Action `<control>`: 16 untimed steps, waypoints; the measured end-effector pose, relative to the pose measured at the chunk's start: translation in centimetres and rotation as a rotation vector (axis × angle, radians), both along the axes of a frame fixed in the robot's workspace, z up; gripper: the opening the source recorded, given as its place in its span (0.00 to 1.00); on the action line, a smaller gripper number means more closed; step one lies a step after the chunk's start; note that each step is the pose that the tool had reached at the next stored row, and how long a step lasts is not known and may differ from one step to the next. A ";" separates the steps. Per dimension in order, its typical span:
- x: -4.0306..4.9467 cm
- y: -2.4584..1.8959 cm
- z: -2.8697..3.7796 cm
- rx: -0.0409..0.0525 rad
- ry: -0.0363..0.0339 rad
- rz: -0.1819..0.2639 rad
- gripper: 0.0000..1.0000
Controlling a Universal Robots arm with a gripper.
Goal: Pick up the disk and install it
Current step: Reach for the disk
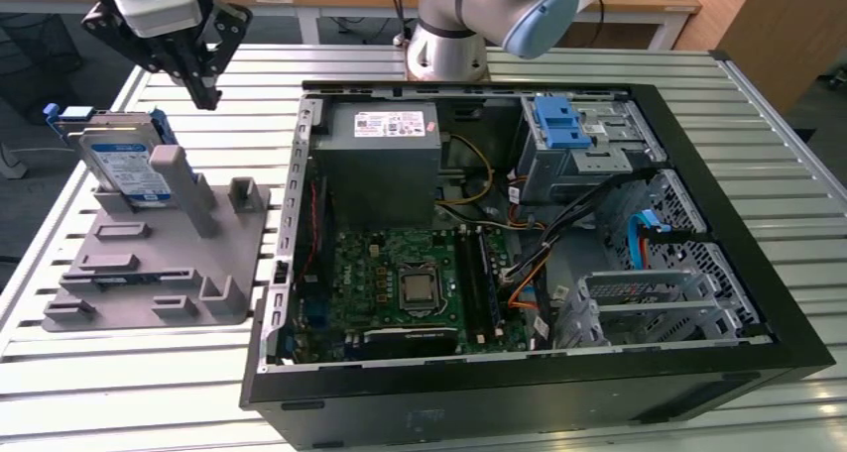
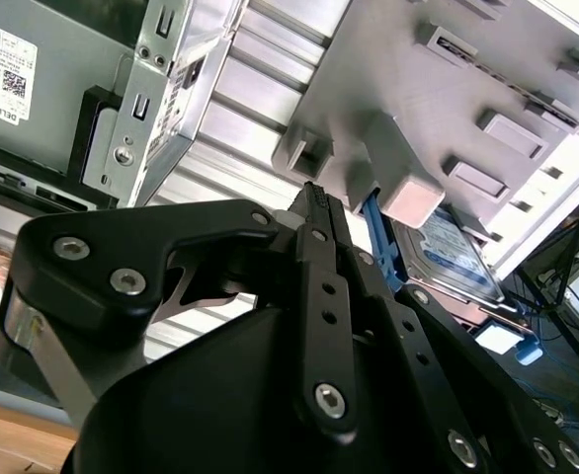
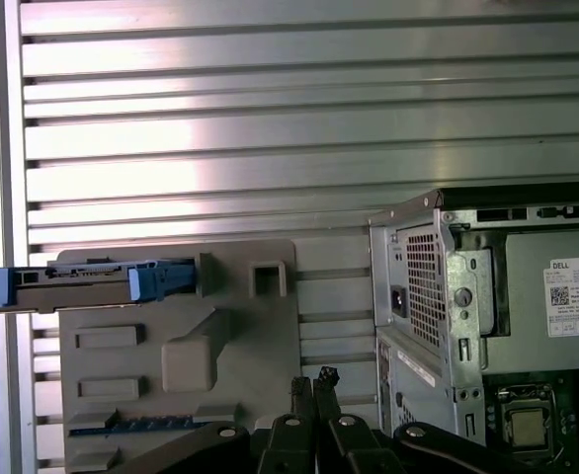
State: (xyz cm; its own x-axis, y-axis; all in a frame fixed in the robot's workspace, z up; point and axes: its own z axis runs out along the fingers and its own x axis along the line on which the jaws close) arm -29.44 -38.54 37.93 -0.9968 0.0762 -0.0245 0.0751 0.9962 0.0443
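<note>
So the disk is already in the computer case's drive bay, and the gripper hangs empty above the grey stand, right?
No. The disk stands propped on the grey stand, outside the computer case, as the exterior view shows. The gripper does hang empty above that stand.

Open computer case (image 1: 530,397) beside grey fixture (image 1: 146,274) on slatted table (image 1: 133,368).

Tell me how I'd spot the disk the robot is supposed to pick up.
Find the open black computer case; on the exterior view's left of it sits a grey stand. The disk stands on edge at its far end: the only silver slab there, with a white-and-blue label and blue frame.
</note>
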 end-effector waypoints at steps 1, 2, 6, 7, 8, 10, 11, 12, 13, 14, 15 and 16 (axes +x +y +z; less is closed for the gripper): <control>-0.05 0.00 -0.01 0.0000 0.0000 0.000 0.15; -0.10 0.00 -0.02 0.0000 0.0000 0.000 0.15; -0.28 0.00 -0.05 0.0000 0.0000 0.000 0.15; -0.32 0.00 -0.07 0.0001 -0.0001 0.000 0.15; -0.38 0.00 -0.07 0.0000 0.0000 0.000 0.15; -0.47 0.00 -0.09 0.0000 0.0000 0.000 0.15; -0.51 0.00 -0.10 0.0000 -0.0001 0.000 0.15; -0.57 0.00 -0.11 0.0000 0.0000 0.000 0.15; -0.62 0.00 -0.12 0.0000 0.0000 0.000 0.15; -0.67 0.00 -0.13 0.0000 0.0000 0.000 0.15; -0.73 0.00 -0.13 0.0000 0.0000 0.000 0.15; -0.81 0.00 -0.14 0.0000 0.0000 0.000 0.15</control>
